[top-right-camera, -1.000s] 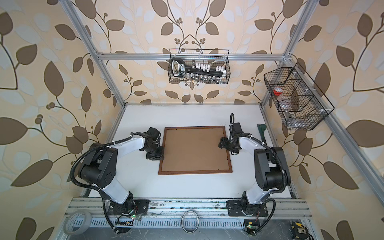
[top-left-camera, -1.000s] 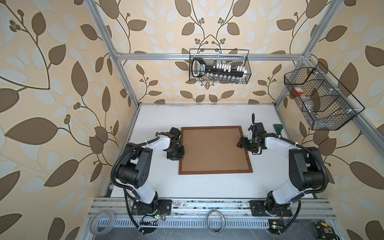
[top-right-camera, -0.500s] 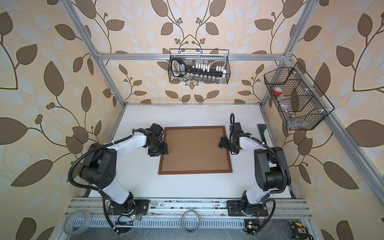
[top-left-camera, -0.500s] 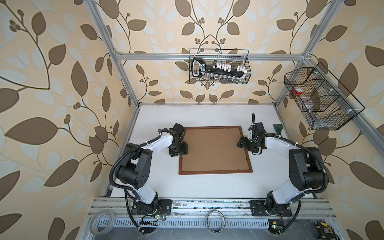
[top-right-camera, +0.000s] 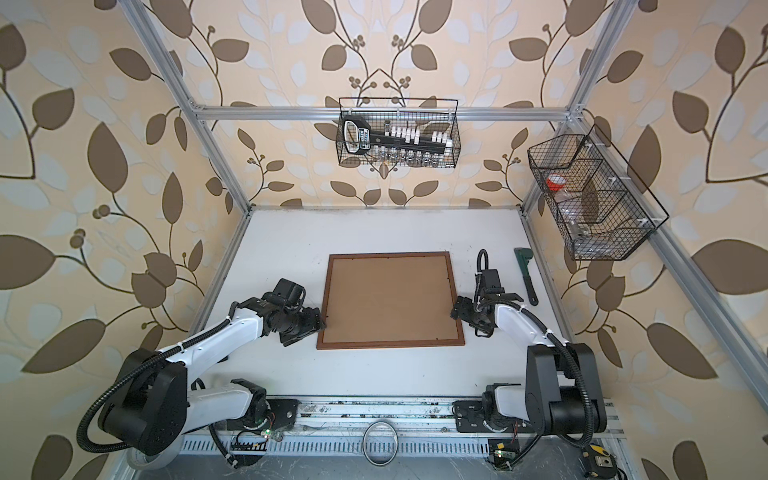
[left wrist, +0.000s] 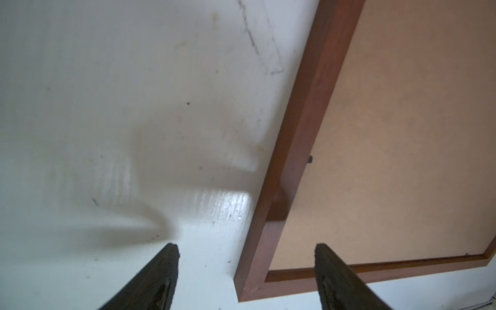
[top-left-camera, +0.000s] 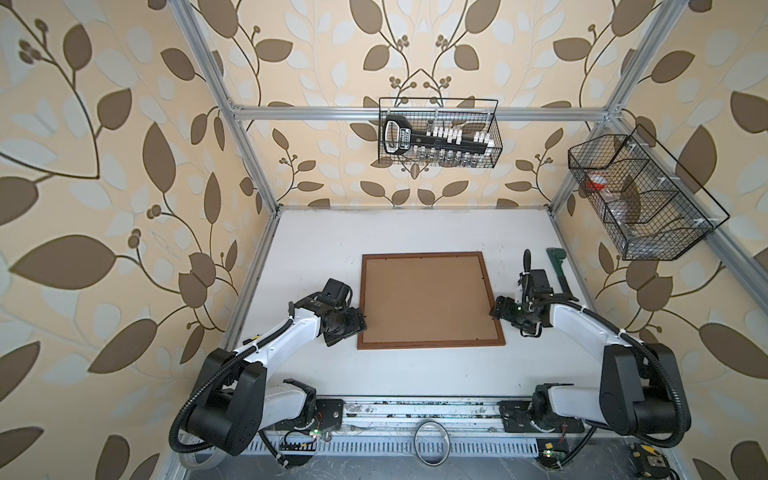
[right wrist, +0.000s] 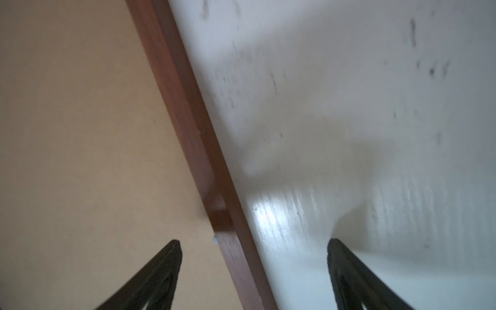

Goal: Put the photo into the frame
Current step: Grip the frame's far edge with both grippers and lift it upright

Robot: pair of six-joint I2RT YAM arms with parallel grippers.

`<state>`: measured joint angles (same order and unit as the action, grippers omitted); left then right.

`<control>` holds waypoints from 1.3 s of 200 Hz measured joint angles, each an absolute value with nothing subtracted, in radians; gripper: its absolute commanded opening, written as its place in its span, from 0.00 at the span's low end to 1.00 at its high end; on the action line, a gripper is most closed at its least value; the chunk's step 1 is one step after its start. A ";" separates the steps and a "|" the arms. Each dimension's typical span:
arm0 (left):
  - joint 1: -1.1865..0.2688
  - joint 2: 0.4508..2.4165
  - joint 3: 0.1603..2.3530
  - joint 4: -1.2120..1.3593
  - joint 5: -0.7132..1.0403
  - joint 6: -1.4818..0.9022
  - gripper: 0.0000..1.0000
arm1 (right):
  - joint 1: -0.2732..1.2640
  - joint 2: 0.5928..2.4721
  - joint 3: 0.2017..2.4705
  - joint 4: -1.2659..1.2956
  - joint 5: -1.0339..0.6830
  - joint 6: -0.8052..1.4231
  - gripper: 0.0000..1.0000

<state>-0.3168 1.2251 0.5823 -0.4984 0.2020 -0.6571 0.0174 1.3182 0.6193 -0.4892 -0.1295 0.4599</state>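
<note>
The frame (top-left-camera: 432, 344) (top-right-camera: 390, 344) lies flat in the middle of the white table, a thin reddish-brown border round a plain brown backing board (top-left-camera: 428, 297) (top-right-camera: 390, 297). The photo is out of view. My left gripper (top-left-camera: 361, 322) (top-right-camera: 321, 323) (left wrist: 246, 247) is open over the frame's left side near the front corner, one finger above the table and one above the board, straddling the border (left wrist: 303, 120). My right gripper (top-left-camera: 495, 309) (top-right-camera: 455, 309) (right wrist: 254, 241) is open over the right border (right wrist: 188, 107) in the same way. Neither holds anything.
A green pipe wrench (top-left-camera: 559, 270) (top-right-camera: 524, 274) lies by the table's right edge, behind the right arm. Wire baskets hang on the back wall (top-left-camera: 438, 139) and the right wall (top-left-camera: 640, 199). A ring (top-left-camera: 432, 442) rests on the front rail.
The left gripper has slid toward the front along the frame's left side and its jaws have opened. The right gripper has also slid toward the front, jaws slightly wider.
</note>
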 measured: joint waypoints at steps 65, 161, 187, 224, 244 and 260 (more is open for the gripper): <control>-0.363 1.308 0.580 -0.325 0.305 -0.690 0.79 | 0.175 1.375 0.648 -0.422 -0.188 0.456 0.83; -0.260 1.307 0.850 -0.617 0.278 -0.542 0.75 | 0.243 1.218 0.793 -0.615 -0.273 0.445 0.81; -0.207 1.211 0.966 -0.634 0.276 -0.515 0.75 | 0.234 1.140 0.910 -0.637 -0.290 0.449 0.81; -0.191 1.166 1.093 -0.635 0.250 -0.488 0.73 | 0.231 1.137 1.027 -0.686 -0.302 0.450 0.80; -0.188 1.170 1.129 -0.644 0.233 -0.481 0.73 | 0.231 1.157 1.093 -0.717 -0.305 0.456 0.79; -0.188 1.177 1.168 -0.675 0.218 -0.479 0.72 | 0.231 1.177 1.140 -0.731 -0.305 0.472 0.79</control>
<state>-0.1879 1.1767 1.1675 -0.6746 0.2184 -0.4789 0.2306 1.1767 1.1397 -0.7315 -0.3046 0.4721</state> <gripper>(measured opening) 0.730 0.793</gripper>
